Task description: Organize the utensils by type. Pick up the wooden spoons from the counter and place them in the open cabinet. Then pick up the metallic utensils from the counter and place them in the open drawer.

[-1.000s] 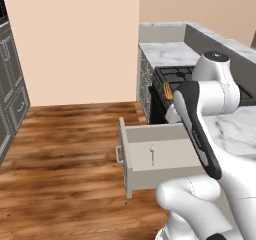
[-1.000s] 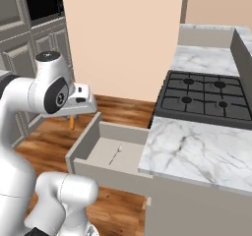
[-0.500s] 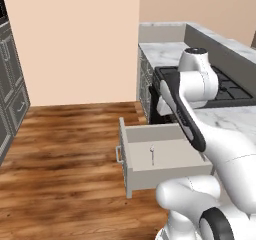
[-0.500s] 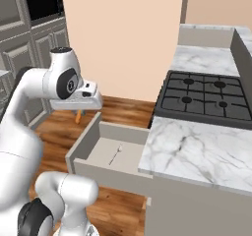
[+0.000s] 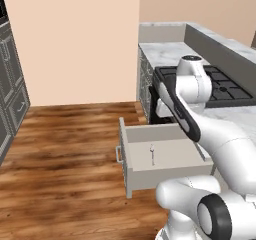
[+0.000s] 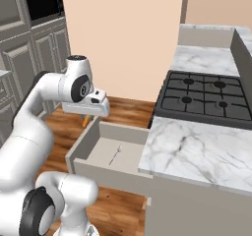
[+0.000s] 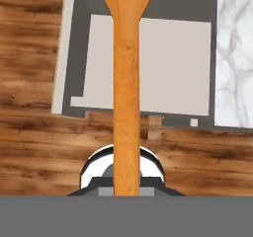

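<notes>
Still beside the open drawer [image 6: 88,154], not above it, the gripper [image 6: 91,113] is clamped on the orange fork [image 7: 126,88]; judged to be the metal-utensil step, with a silver utensil [image 6: 115,155] already inside, the next move calls for moving across, lowering and release over the drawer floor.

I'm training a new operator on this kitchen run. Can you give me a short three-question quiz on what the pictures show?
1. True or false: the drawer stands open.
2. What lies inside the drawer? A) a wooden spoon B) a thin silver utensil C) a cup
3. What colour is the utensil that the hand grips?

Key: 1 true; 2 B; 3 orange, the fork held beside the drawer, above the wooden floor.
</notes>
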Available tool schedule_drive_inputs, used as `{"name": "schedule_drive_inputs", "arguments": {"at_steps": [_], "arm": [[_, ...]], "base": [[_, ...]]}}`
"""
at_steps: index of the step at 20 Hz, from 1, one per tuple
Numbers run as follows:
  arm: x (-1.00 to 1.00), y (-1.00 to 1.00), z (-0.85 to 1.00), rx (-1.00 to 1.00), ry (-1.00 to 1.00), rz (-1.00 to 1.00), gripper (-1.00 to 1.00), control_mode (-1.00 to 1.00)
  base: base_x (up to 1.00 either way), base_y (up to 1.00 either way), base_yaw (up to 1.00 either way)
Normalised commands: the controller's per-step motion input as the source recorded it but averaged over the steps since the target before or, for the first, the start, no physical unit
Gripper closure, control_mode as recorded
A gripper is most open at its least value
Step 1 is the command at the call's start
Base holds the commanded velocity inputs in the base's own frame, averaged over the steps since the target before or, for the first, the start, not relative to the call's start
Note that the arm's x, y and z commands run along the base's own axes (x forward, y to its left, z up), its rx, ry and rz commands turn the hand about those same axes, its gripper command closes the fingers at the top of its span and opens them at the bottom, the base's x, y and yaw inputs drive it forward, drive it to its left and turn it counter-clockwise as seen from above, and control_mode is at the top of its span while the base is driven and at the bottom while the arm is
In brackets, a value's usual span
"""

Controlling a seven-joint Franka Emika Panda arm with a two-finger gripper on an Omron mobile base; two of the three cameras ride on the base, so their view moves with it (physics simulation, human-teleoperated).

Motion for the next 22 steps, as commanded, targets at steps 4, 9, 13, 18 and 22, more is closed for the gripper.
{"name": "schedule_drive_inputs", "arguments": {"at_steps": [4,9,13,18,22], "arm": [[0.06,-0.3,-0.35,0.0,0.01,-0.02,1.0,-1.0],[0.33,-0.21,-0.45,0.0,0.03,-0.03,1.0,-1.0],[0.55,-0.01,-0.5,0.0,0.04,-0.02,1.0,-1.0],[0.58,0.0,-0.61,0.0,0.02,0.0,1.0,-1.0],[0.61,0.0,-0.57,0.0,0.06,0.0,1.0,-1.0]], "base": [[0.0,0.0,0.0],[0.0,0.0,0.0],[0.0,0.0,0.0],[0.0,0.0,0.0],[0.0,0.0,0.0]]}}
